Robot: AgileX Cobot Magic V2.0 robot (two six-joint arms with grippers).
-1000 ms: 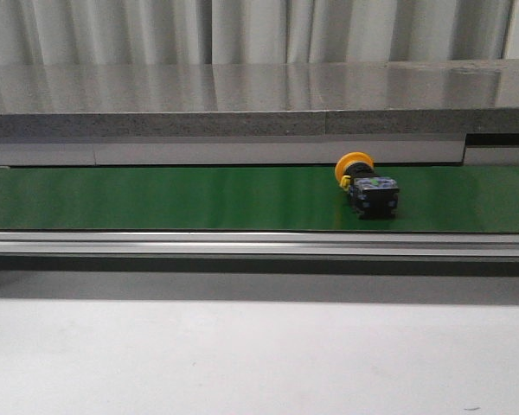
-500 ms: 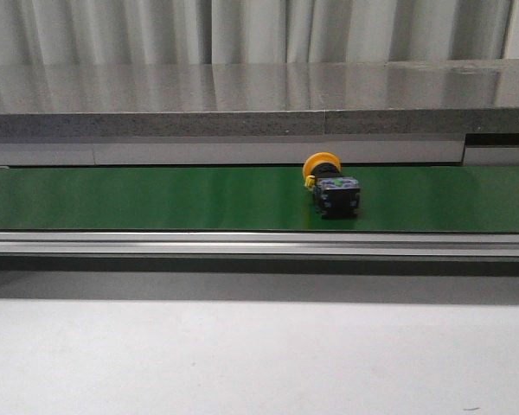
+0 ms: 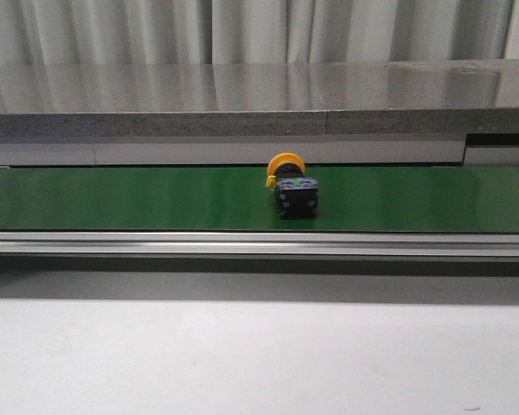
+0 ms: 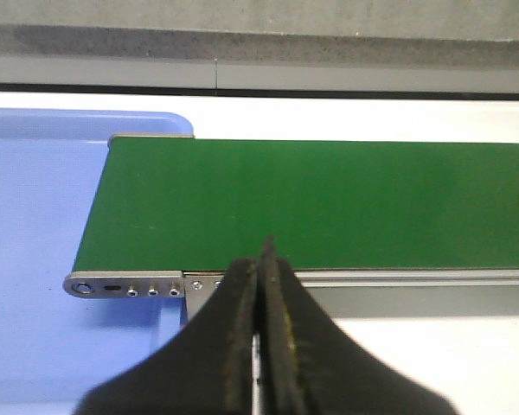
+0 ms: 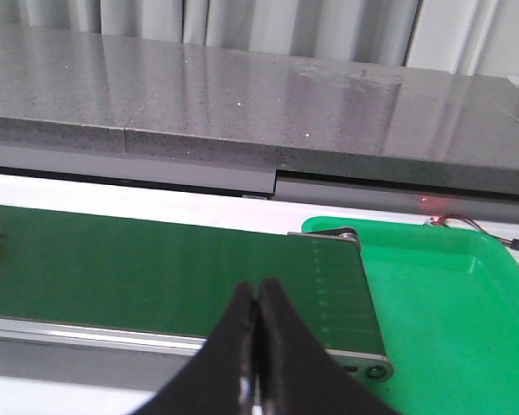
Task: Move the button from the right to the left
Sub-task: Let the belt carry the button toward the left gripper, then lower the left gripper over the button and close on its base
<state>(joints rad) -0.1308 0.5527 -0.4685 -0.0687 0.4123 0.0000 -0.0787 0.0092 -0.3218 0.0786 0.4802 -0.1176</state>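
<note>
A smooth, slightly glossy green belt (image 3: 156, 199) is seen. It is framed by a brushed metal rail (image 3: 242, 245). A polished speckled grey stone ledge (image 3: 242, 99) is seen behind.

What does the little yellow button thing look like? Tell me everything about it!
The button has a round yellow cap on a dark grey-black blocky body with tiny blue-green dots. It looks like plastic. It lies on its side on the green belt, cap toward the far edge, near the belt's middle. Only the belt touches it; no hand is near it.
</note>
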